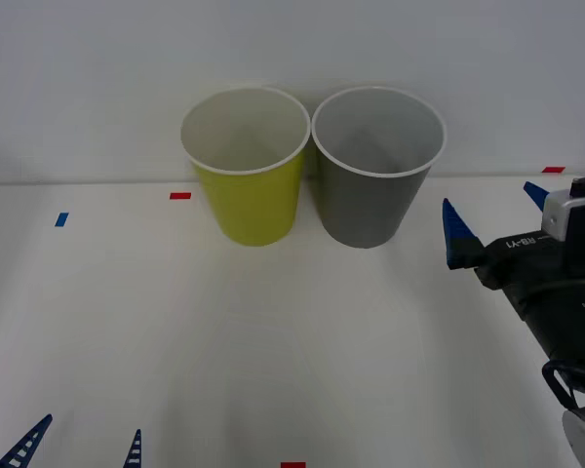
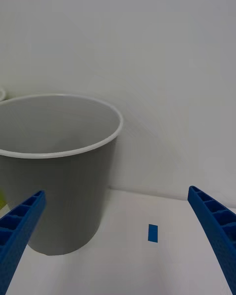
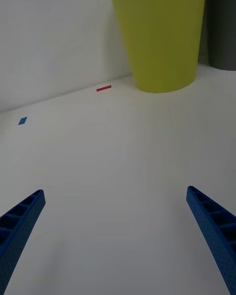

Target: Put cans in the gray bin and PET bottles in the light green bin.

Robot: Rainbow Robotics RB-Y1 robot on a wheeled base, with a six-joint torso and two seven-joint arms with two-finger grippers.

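Two bins are standing side by side at the far edge of my white desk in the front view: the light green bin on my left and the gray bin on my right, their white rims just about touching. Both are upright and showing pale insides, and what I am seeing of those insides is holding nothing. My right tool is hovering beside the gray bin, near its right wall, with its blue fingers spread wide and gripping nothing. My left tool is waiting at the near left edge, well apart from both bins, its tips also spread and empty. Small red and blue tape marks are lying on the desk.

In the right wrist view, I am looking across the gray bin's rim into its upper inside, which is looking bare; its bottom is staying hidden from here. A blue tape mark is lying just beside the bin's base, and my fingers are standing far apart.

In the left wrist view, the light green bin's outer wall is rising ahead with a sliver of the gray bin past it. A red mark and a blue mark are lying on the desk, and my fingers are spread wide over bare surface.
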